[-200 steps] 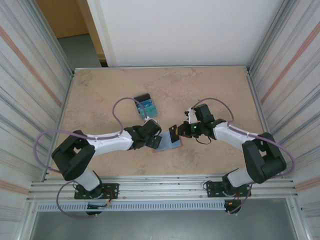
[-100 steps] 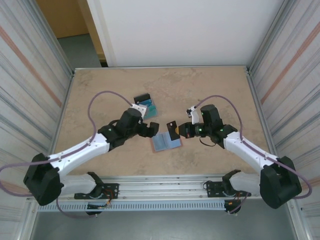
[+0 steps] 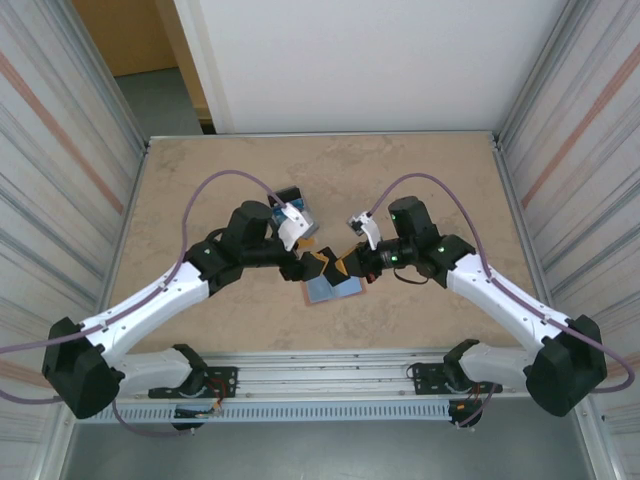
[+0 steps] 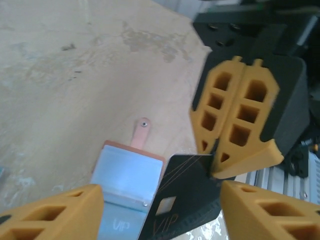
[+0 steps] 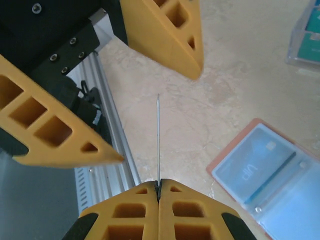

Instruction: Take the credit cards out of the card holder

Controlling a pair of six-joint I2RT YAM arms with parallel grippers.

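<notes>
The card holder (image 3: 332, 290) lies open and flat on the table, pink with blue-grey lining (image 4: 127, 172), its tab (image 4: 141, 132) pointing away. A blue card marked VIP (image 4: 112, 222) sits in one of its pockets. My right gripper (image 3: 350, 262) is shut on the corner of a black card (image 4: 182, 197) with a chip and VIP print, held above the holder and seen edge-on (image 5: 158, 135) in the right wrist view. My left gripper (image 3: 316, 264) is open, its fingers (image 4: 55, 212) standing one on each side of that black card with gaps.
A clear plastic box of blue, teal and black cards (image 3: 293, 214) lies on the table behind the left gripper, at the top right corner (image 5: 306, 40) of the right wrist view. The metal rail (image 5: 112, 150) of the table's near edge runs well away from the grippers.
The left arm has swung from beside the box over to the right gripper, and its jaws have narrowed round the black card. The right gripper kept hold of that card.
</notes>
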